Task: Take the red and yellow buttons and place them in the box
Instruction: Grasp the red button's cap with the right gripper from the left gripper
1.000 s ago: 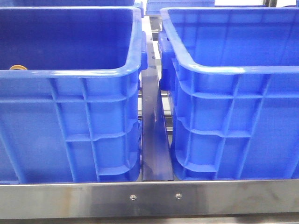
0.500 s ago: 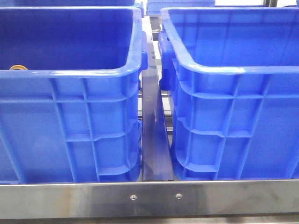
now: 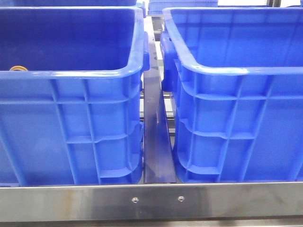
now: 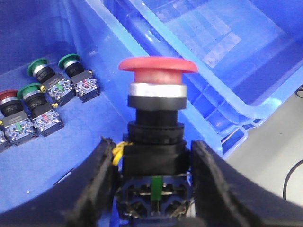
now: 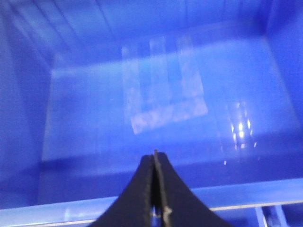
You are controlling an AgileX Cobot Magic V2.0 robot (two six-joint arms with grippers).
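I have a red mushroom-head push button [image 4: 157, 71] clamped in the left gripper [image 4: 154, 189]; the fingers [image 4: 92, 189] press against both sides of its black switch body, and the red cap stands upright above them. In the left wrist view it hangs over the crate that stocks the parts, close to that crate's wall and rim; beyond the rim lies the second crate, the box [image 4: 246, 106] I take as the target, its floor bare where I can see it.

More push buttons rest on the stock crate's floor: green-capped ones [image 4: 71, 61] and one red-capped [image 4: 7, 97]; I see no yellow one in the wrist views, though in the front view an orange-yellow ring [image 3: 18, 68] peeps above the near rim of the left crate [image 3: 71, 137], towards the bench's left edge.

The right gripper [image 5: 155, 189] has its fingers pressed together with nothing between them; it hovers above a bare blue crate floor [image 5: 118, 137]; the front view shows neither arm.

So I judge the step in hand to be the carry of the red button; the next move calls for clearing both rolled rims, centring over the box, then letting go low enough that the button does not bounce; the yellow one comes after that.
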